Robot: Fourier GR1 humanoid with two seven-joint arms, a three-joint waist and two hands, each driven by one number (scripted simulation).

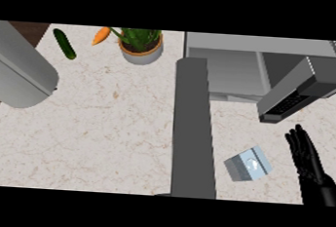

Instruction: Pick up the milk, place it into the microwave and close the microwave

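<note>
The milk [249,164] is a small grey-white carton lying tilted on the marble counter [112,131], in front of the microwave [235,66] at the back right. The microwave's cavity shows open, and its door [195,132] sticks out toward me as a long grey slab, left of the milk. My right hand [308,163] is just right of the carton with its fingers straight and pointing away from me, apart from the milk and holding nothing. A wide grey rounded object stands at the left edge.
A green cucumber [65,44], an orange carrot [101,35] and a potted plant [140,46] stand along the back left. The microwave's dark keypad panel [298,91] juts out above my right hand. Bare counter stretches between the door and the grey object at the left edge.
</note>
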